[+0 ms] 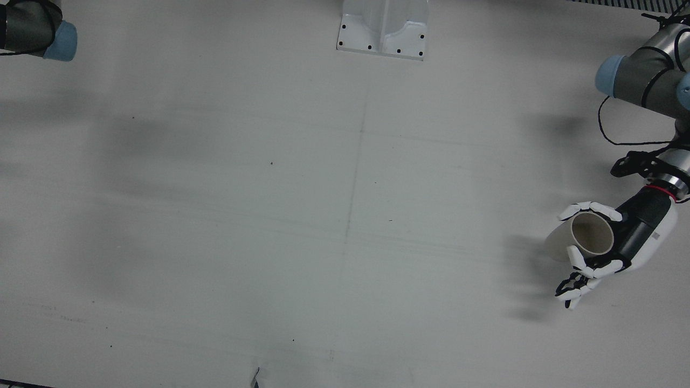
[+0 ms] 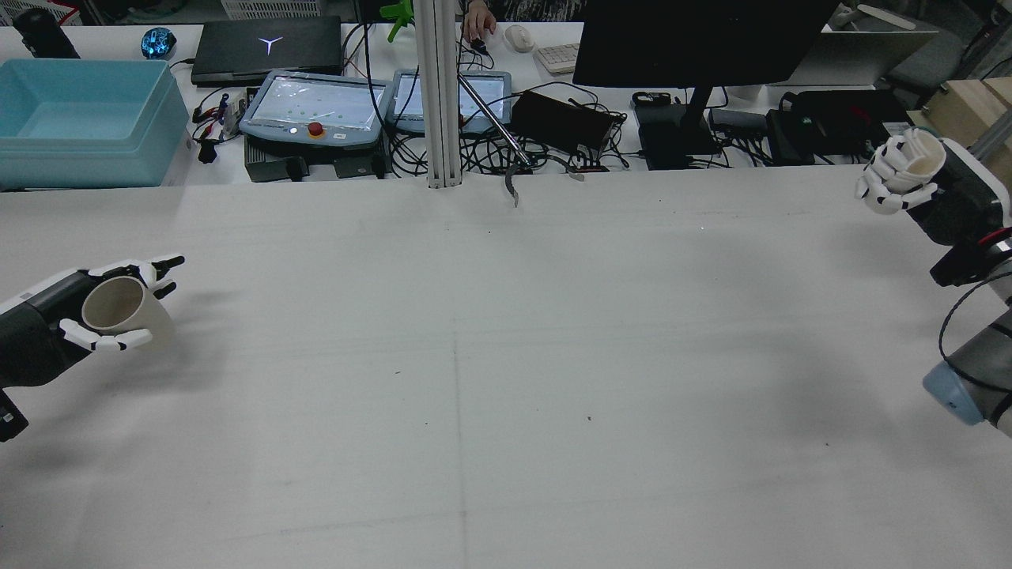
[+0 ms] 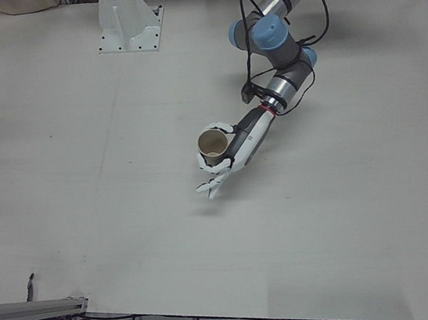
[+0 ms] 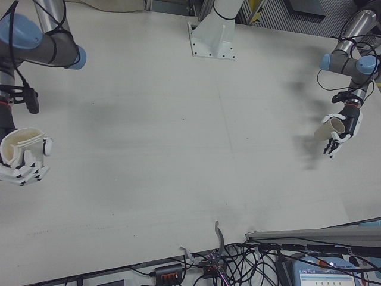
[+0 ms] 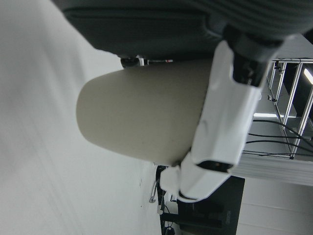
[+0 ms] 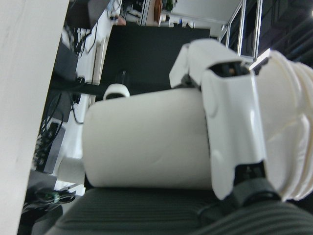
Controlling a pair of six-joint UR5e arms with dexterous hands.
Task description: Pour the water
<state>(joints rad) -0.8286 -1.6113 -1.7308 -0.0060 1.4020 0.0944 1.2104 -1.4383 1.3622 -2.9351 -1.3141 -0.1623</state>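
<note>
Two cups: left hand (image 2: 55,336) one (image 2: 122,310), right hand (image 2: 917,186) one (image 2: 923,162).

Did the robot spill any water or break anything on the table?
No spill or damage shows. The white table looks dry, with only faint scuffs and shadows. The left hand holds a beige cup and the right hand holds a white cup, both off the table and far apart.

A white table (image 1: 345,215) bears only a mounting bracket (image 1: 384,27).
</note>
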